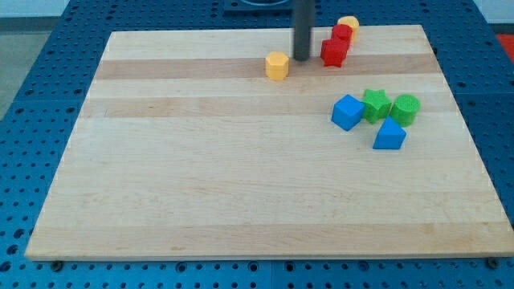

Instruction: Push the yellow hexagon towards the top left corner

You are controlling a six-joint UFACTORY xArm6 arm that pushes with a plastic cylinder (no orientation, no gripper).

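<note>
The yellow hexagon [277, 66] sits on the wooden board [241, 177] near the view's top, a little right of the middle. My tip [302, 59] stands just to the hexagon's right, a small gap apart, between it and a red block [334, 51]. The rod rises out of the view's top edge.
A second red block [342, 34] and a yellow round block [349, 25] lie behind the red block near the top edge. At the view's right stand a blue cube [348, 112], a green star-like block [376, 105], a green cylinder [405, 109] and a blue triangular block [390, 135].
</note>
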